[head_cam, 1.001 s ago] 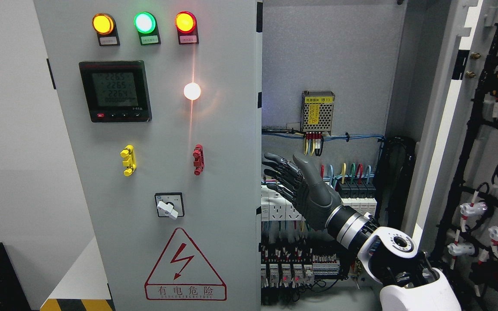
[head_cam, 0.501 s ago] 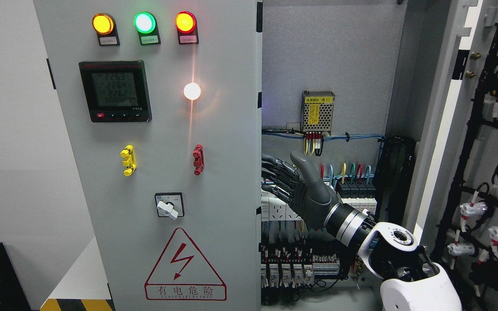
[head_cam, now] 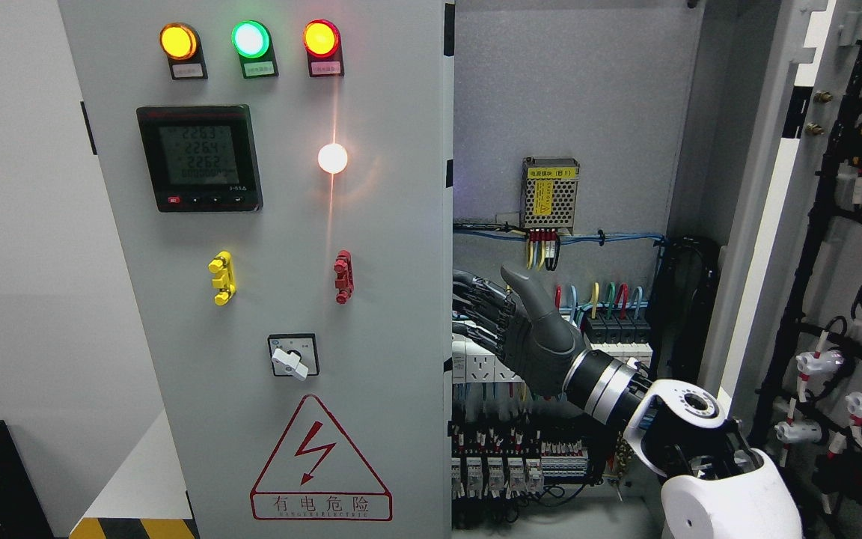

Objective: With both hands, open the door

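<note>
Right hand's dark jointed fingers [head_cam: 476,303] reach straight and spread toward the left door's edge, gripping nothing.

The right hand [head_cam: 524,329] is matte grey-black with segmented fingers and a raised thumb; its tips pass behind the edge of the closed left door [head_cam: 371,329], a flat grey painted metal panel. A ribbed silver wrist joins a glossy white arm. The door carries four round lamps, amber, green, red and reddish white, one square black meter [head_cam: 200,158], one yellow [head_cam: 221,278] and one red handle [head_cam: 343,276], one rotary switch [head_cam: 292,356]. The right door [head_cam: 768,224] stands swung open.
</note>
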